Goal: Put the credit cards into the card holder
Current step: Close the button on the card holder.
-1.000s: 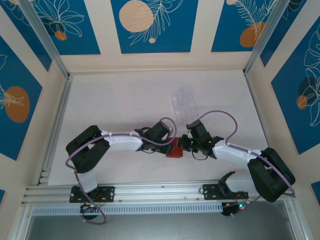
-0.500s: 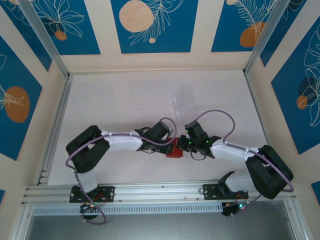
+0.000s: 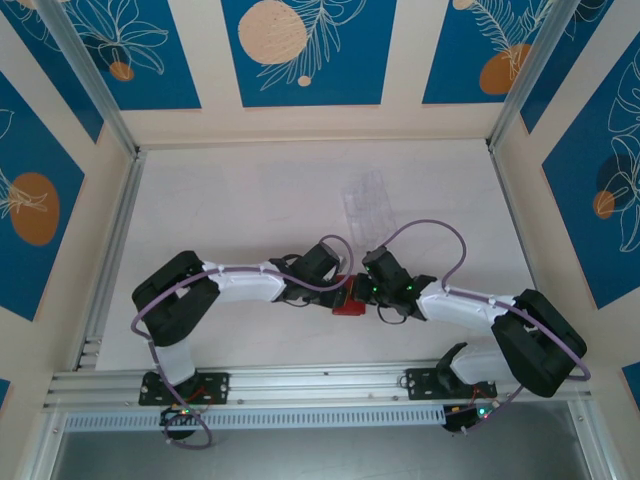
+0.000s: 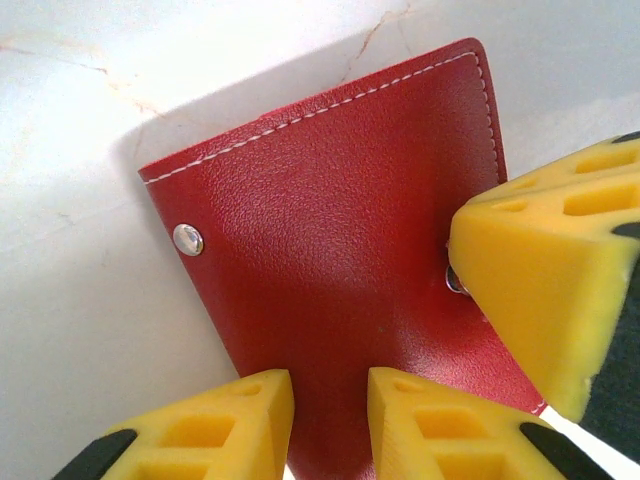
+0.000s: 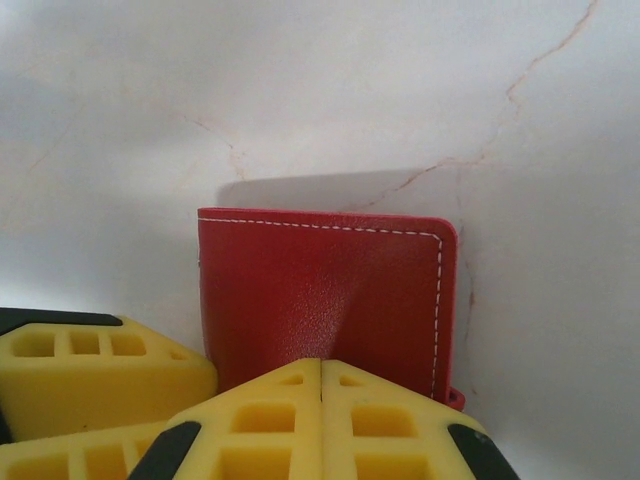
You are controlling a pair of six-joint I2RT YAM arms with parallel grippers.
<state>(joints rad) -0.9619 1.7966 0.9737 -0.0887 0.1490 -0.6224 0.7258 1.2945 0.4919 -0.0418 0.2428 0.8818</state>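
From above, both low, inward-reaching wrists cover most of the small flat red leather-like card holder (image 3: pixel 349 304) near the white table's (image 3: pixel 250 200) front, with open tabletop beyond. Its near edge disappears between the left gripper's (image 4: pixel 330 390) narrowly parted yellow fingers (image 4: pixel 215 425). The right gripper (image 5: pixel 320 378), nearly shut, pinches the holder.

Left arm (image 3: pixel 240 283), right arm (image 3: pixel 470 308): black joints, white sleeves, purple cables; yellow tool fingers (image 4: pixel 430 425).

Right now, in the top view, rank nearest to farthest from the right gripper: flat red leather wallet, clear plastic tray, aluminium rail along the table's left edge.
1. Red wallet, at the right gripper, centre.
2. Clear tray, farther back.
3. Aluminium rail, far left.
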